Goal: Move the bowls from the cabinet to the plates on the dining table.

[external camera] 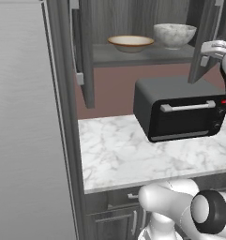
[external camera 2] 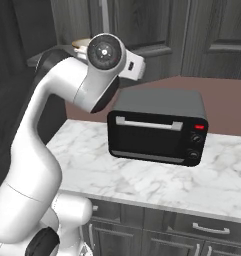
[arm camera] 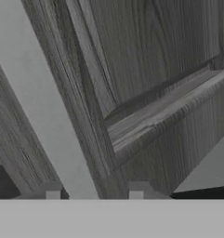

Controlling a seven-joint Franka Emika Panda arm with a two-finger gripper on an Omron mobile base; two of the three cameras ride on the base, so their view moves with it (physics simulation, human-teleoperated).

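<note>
You've got the wall cabinet (external camera: 133, 51) open in the left base view: both doors swung out, shelf exposed. On that shelf sit the two bowls, side by side and just apart. The shallow cream bowl (external camera: 131, 43) w/ tan-brown rim is on the left, the deeper grey-white marbled bowl (external camera: 175, 34) on the right, a bit further back. Both upright, neither touched by the arm.

Below the shelf you see a black toaster oven (external camera: 180, 112) w/ a silver bar handle and a red light at its right, standing on the marble worktop (external camera: 119, 154) over dark drawers. A tall flat grey panel (external camera: 25, 131), prob. a fridge side, runs down the left of that view.

Right base view: the arm's upper joint covers most of the shelf; a sliver of the cream bowl's rim shows at its left edge. The toaster oven sits centre on the worktop.

Hand view: the gripper (arm camera: 94, 190) is up close to a cabinet door (arm camera: 150, 69), wood grain and panel moulding right ahead. The door's silver bar handle (arm camera: 43, 111) runs diagonally and passes down between the two fingertips (arm camera: 53, 190). Fingers are apart, one each side of the bar; whether they actually press on it, you can't tell from here.
</note>
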